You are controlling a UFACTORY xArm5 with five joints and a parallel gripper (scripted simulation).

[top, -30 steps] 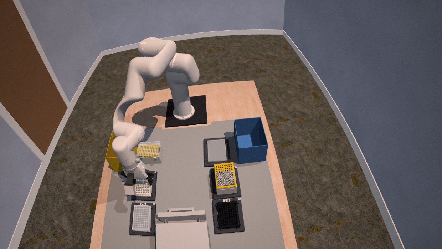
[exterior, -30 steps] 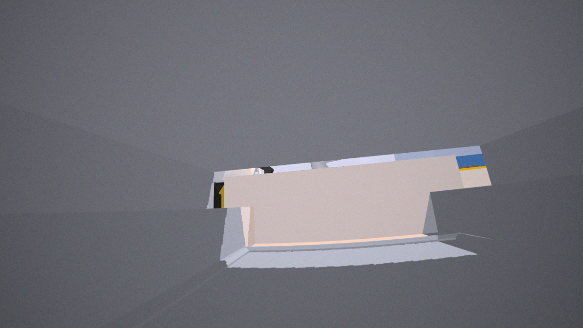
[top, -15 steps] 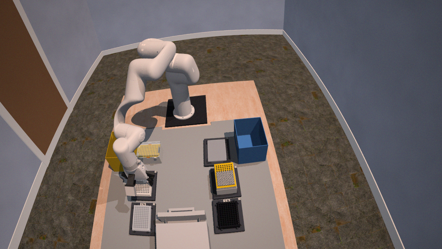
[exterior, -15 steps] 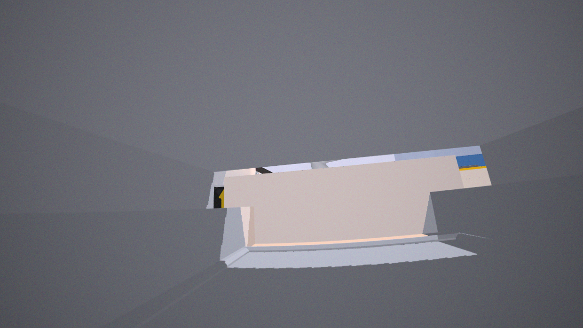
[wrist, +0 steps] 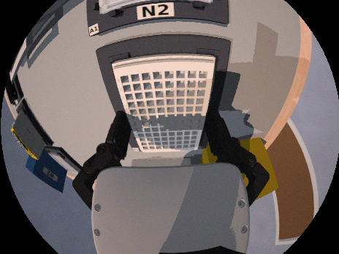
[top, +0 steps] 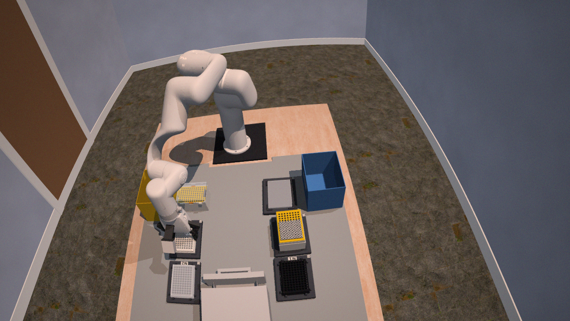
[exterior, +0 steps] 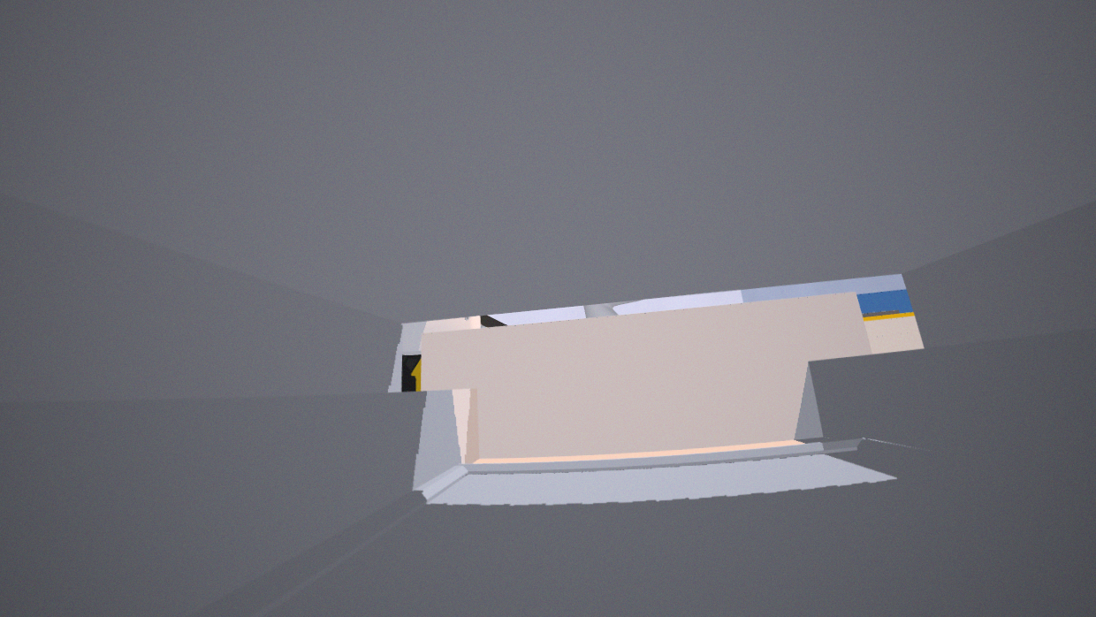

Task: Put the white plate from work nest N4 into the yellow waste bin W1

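Observation:
The white plate (top: 185,242) lies in its black nest on the left side of the grey mat. In the wrist view the white plate (wrist: 166,99) fills the middle, with the N2 nest beyond it. My gripper (top: 180,232) is open and low over the plate's near end. Its two black fingers stand one on each long side of the plate, with nothing gripped. The yellow bin W1 (top: 144,196) stands behind the nest at the bench's left edge, mostly hidden by my arm. A corner of the bin shows in the wrist view (wrist: 258,169).
A yellow tip box (top: 191,194) stands just behind the nest, next to W1. A clear plate (top: 182,280) sits in N2. The cooler (top: 234,295) is at the front middle. On the right are a black plate (top: 293,276), a tube rack (top: 290,227), a lidded nest (top: 278,194) and the blue bin (top: 322,180).

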